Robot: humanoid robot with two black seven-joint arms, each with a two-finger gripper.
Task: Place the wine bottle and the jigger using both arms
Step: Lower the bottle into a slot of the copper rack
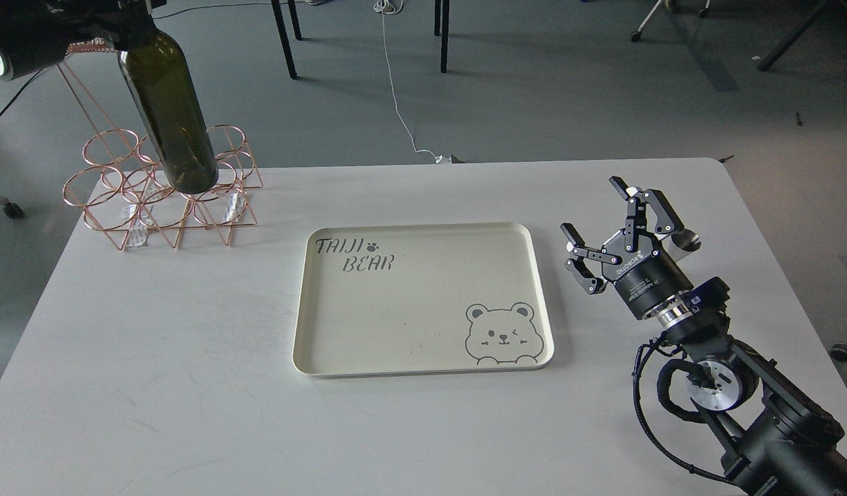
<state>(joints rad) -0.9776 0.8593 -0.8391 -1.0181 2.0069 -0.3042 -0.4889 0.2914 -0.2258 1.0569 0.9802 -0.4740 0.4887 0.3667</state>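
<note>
A: Holding the wine bottle [171, 117] by its neck above the wire rack [162, 200]; left hand mostly hidden, grip unclear.

B: Glass, heavy, slippery. Right hand [606, 231] spread, jigger [686, 242] just behind it.

1. The wine bottle [171, 114] loses its neck and top at the upper edge of the view, at about 11 o'clock; only the shoulder and body show.
2. The left gripper [130, 17] is a dark mass at the bottle's shoulder, cut by the top edge, so its fingers cannot be told apart.
3. The bottle's base covers part of the copper wire rack [120, 200] behind it.
4. The jigger [686, 241] is mostly hidden behind the right gripper [606, 231] at 3 o'clock; only what seems to be a shiny rim peeks out.
5. The right arm [774, 420] runs off the lower right corner.
</note>
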